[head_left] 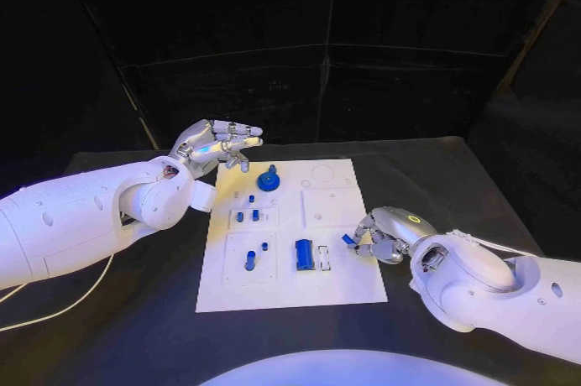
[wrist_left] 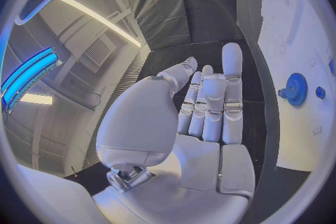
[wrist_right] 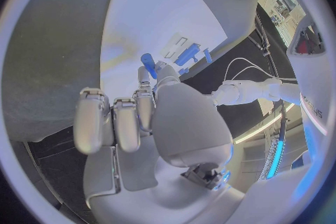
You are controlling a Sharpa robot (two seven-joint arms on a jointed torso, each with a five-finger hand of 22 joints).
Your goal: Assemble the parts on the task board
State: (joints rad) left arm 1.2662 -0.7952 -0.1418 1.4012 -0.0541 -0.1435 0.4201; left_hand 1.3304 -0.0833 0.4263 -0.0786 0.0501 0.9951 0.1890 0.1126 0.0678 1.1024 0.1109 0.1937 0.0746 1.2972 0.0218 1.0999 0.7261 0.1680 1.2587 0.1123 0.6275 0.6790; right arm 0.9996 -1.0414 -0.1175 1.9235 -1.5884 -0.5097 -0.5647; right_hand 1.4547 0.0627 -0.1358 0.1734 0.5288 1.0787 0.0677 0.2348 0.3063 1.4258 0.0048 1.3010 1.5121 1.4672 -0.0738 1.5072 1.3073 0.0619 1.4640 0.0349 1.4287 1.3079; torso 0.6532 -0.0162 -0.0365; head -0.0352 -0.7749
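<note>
With its fingers pinched on a small blue plastic peg at the white rectangular task board's three o'clock edge, the right hand seems mid-carry and next needs an open socket, while the left hand hovers empty, fingers straight, at eleven o'clock.

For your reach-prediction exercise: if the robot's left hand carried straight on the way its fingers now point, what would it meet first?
Probably nothing nearby. The left hand hovers beside the far left corner of the white board, fingers extended towards the table's right side. The blue gear lies off to the side of that line, though depth is hard to judge.
</note>
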